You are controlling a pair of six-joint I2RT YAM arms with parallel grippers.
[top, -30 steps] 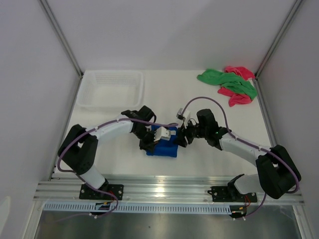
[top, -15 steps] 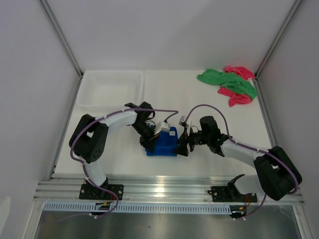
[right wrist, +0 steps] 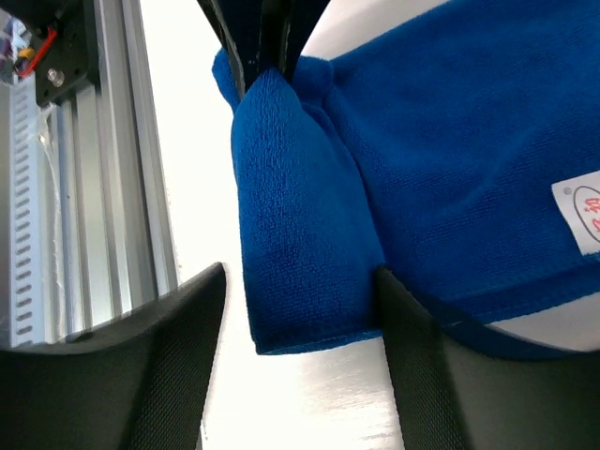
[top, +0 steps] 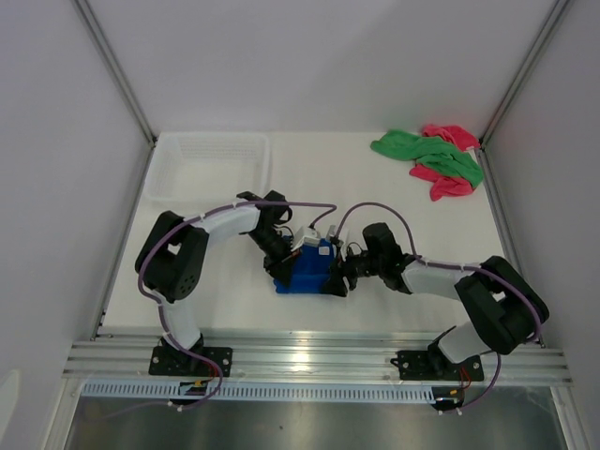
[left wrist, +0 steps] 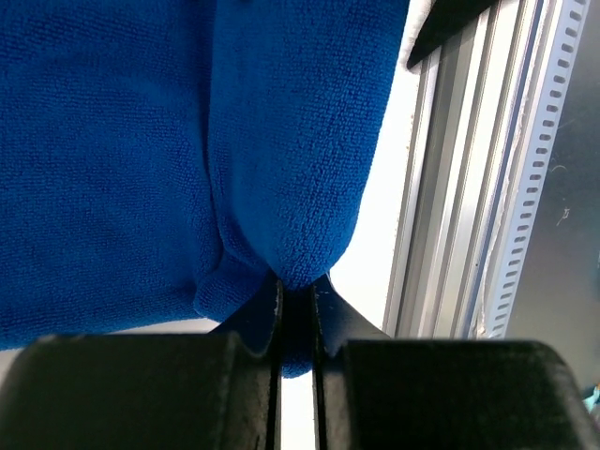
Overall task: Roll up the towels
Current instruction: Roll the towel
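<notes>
The royal blue towel (top: 305, 277) lies partly folded near the front middle of the table. My left gripper (top: 302, 255) is shut on a fold of it; in the left wrist view the blue cloth (left wrist: 187, 141) is pinched between the jaws of that gripper (left wrist: 297, 292). My right gripper (top: 341, 275) is at the towel's right end, open, with a folded edge of the blue towel (right wrist: 300, 206) between its fingers (right wrist: 178, 347). A white tag (right wrist: 581, 211) shows on the towel. The green towel (top: 427, 150) and pink towel (top: 448, 185) lie crumpled together at the back right.
A white plastic basket (top: 211, 173) stands at the back left. The metal rail (top: 319, 361) along the table's front edge is close to the towel and shows in both wrist views (left wrist: 450, 187) (right wrist: 75, 187). White walls enclose the table.
My right gripper has come down at the blue towel's right end. My left gripper has turned.
</notes>
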